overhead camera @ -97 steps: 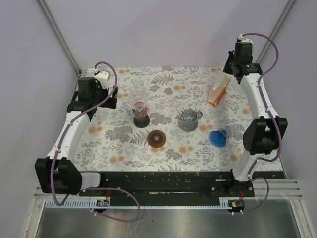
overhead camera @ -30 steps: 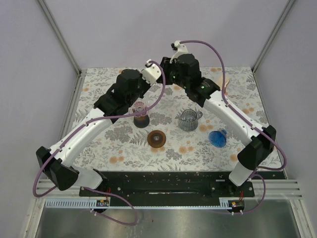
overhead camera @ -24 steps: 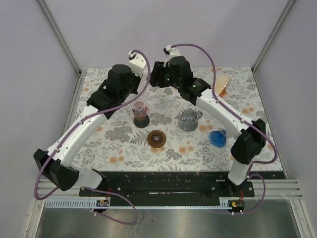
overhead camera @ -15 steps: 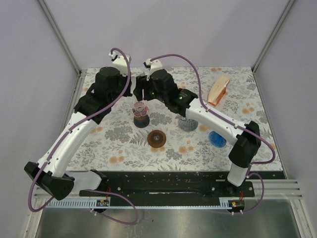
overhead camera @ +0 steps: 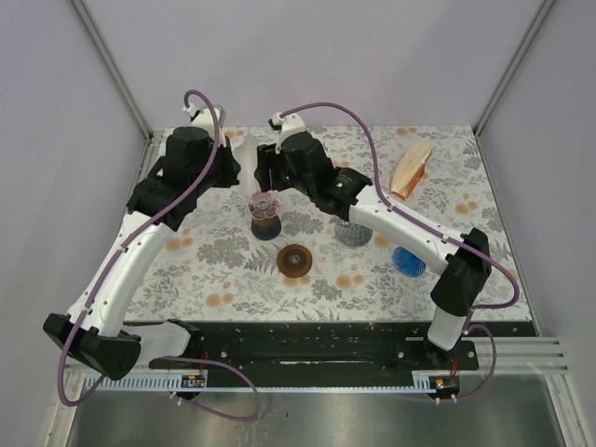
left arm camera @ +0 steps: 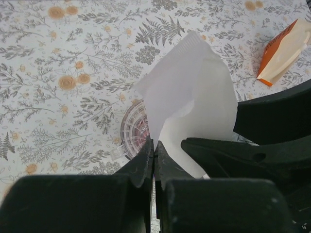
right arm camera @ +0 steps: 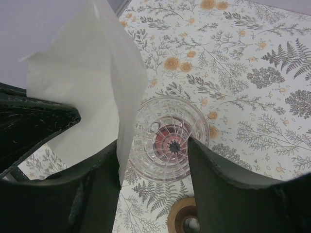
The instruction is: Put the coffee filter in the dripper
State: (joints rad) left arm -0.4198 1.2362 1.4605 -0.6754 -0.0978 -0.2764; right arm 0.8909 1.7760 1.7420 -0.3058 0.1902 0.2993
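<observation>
Filter not yet seated: left gripper (left arm camera: 154, 150), jaws clamped on the paper coffee filter (left arm camera: 189, 97), holds it aloft near the glass dripper (right arm camera: 167, 141) toward the surface's (overhead camera: 214, 279) far edge; right gripper (right arm camera: 153, 155) jaws apart, empty; next, probably close the right gripper on the filter too.

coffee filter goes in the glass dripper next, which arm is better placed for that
Left. Its pincer is shut on the coffee filter, with the glass dripper showing just under it. The right pincer is open and holds nothing.
</observation>
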